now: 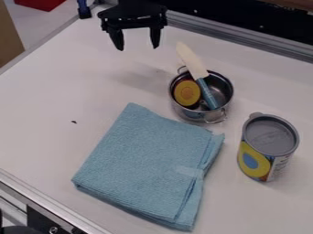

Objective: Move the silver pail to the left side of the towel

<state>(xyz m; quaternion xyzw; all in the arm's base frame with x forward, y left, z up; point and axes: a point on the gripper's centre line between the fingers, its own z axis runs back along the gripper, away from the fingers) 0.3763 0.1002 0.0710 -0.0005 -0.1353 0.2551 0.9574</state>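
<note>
My gripper (139,47) hangs at the top of the camera view, left of centre, open with nothing between its fingers. The silver pail (196,115) stands upright below and to the right of it, apart from it. Inside the pail are a spatula (194,61) with a pale blade and blue handle, its blade sticking out over the rim, and a round yellow and orange item (187,93). A folded blue towel (143,162) lies flat at the centre, just below and left of the pail.
A can (269,145) with a grey lid and a yellow and blue label stands to the right of the towel. Metal rails (245,36) edge the white table (49,114) at the top and lower left. A red object (38,3) lies beyond the top left edge.
</note>
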